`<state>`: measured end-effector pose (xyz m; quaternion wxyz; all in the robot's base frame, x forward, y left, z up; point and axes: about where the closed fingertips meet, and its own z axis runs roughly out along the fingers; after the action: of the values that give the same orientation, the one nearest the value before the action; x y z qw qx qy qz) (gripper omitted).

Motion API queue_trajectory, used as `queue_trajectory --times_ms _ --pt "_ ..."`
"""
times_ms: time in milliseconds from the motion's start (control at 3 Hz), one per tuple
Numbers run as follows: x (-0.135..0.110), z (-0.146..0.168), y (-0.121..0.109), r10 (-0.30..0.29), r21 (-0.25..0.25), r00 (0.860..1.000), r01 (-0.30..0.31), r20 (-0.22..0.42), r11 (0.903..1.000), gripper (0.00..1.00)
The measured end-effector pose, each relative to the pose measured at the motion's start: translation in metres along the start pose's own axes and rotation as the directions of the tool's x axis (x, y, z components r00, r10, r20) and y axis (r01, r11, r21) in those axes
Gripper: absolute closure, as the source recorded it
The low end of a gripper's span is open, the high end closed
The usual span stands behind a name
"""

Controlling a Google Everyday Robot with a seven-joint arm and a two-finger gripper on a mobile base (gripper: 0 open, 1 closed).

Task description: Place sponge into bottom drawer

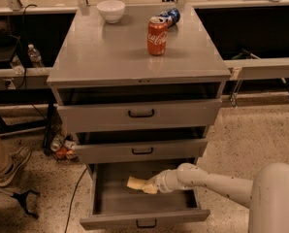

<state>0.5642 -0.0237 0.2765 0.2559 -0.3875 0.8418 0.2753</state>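
The grey cabinet's bottom drawer (110,200) is pulled open at the lower middle of the camera view. My white arm reaches in from the lower right. The gripper (152,186) is inside the open drawer and is shut on the pale yellow sponge (136,183), which sticks out to its left just above the drawer floor. I cannot tell whether the sponge touches the floor. The two shallower drawers above are slightly open.
On the cabinet top (101,52) stand a white bowl (110,10), an upright red soda can (156,35) and a blue can lying on its side (169,16). A person's shoe (11,165) is at the left. Cans and clutter (62,147) lie on the floor by the cabinet's left side.
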Motion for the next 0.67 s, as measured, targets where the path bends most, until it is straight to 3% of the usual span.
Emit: queue_trajectory --times_ms 667 --pt "0.005 0.032 -0.015 0.081 -0.04 0.991 -0.077 0.105 0.9962 0.99"
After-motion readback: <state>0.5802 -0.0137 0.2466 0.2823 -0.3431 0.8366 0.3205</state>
